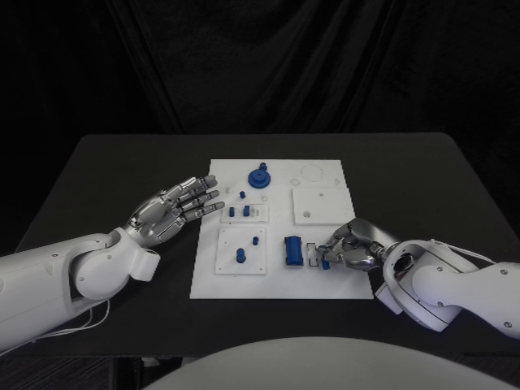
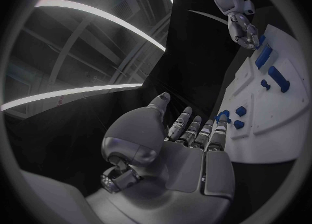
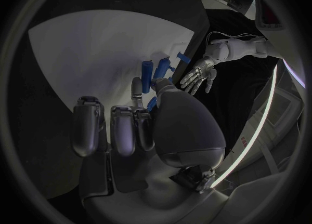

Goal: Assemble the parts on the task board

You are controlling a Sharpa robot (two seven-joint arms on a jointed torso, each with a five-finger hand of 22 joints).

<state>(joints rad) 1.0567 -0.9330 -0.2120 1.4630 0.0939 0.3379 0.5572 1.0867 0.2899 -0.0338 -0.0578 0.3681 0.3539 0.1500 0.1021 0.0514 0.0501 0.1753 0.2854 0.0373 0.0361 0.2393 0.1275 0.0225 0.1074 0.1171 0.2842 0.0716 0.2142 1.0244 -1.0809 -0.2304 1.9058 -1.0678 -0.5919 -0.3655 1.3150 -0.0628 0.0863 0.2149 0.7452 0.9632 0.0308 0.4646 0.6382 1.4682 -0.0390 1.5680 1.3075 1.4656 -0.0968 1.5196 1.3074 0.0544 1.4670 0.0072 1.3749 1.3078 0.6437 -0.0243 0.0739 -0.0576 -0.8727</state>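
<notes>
The white board (image 1: 318,284) sits mid-table on the black table (image 1: 448,187). The right hand (image 1: 344,246) is down at the board's near right part, fingers curled in tight around a small blue piece (image 1: 325,263), right beside the bigger blue block (image 1: 294,250); the thumb blocks the wrist view, but the hand is gripping the small piece. The left hand (image 1: 175,207) hovers off the board's left edge, fingers spread wide, holding nothing. Other stuff around: a round blue knob (image 1: 259,176) at the far end, small blue pegs (image 1: 244,211) mid-left, and another blue peg (image 1: 240,256) near-left.
</notes>
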